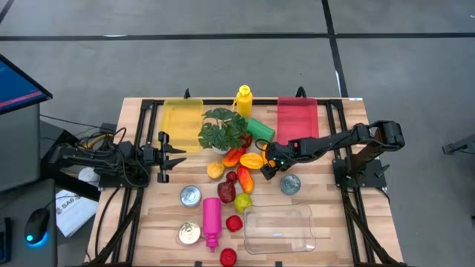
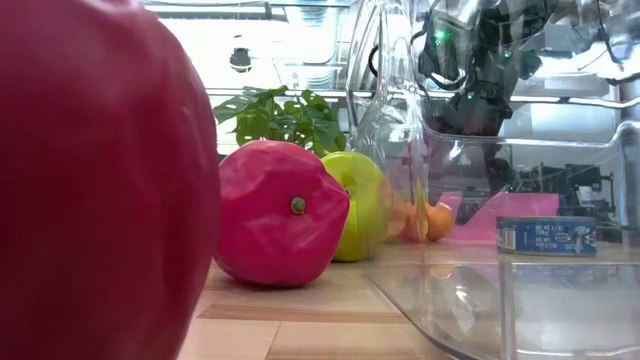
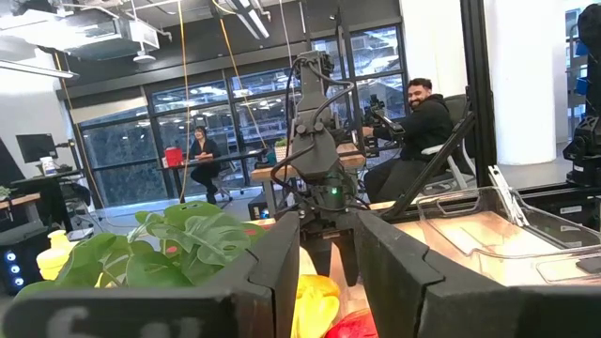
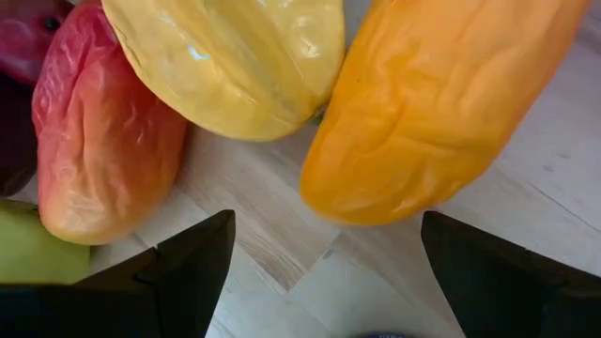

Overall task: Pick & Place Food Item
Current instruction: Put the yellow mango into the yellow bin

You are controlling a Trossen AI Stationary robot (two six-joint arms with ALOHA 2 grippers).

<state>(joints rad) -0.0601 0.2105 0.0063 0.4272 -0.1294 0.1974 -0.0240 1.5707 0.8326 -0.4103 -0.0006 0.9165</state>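
Right hand spread wide, empty, poised just above orange pepper

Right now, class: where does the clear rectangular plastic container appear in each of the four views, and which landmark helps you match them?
High view: the clear rectangular plastic container lies low in the picture, right of centre.
Low view: it fills the lower right, close to the camera.
Left wrist view: at the right side.
Right wrist view: not in it.
Shared landmark: the green leafy plant.
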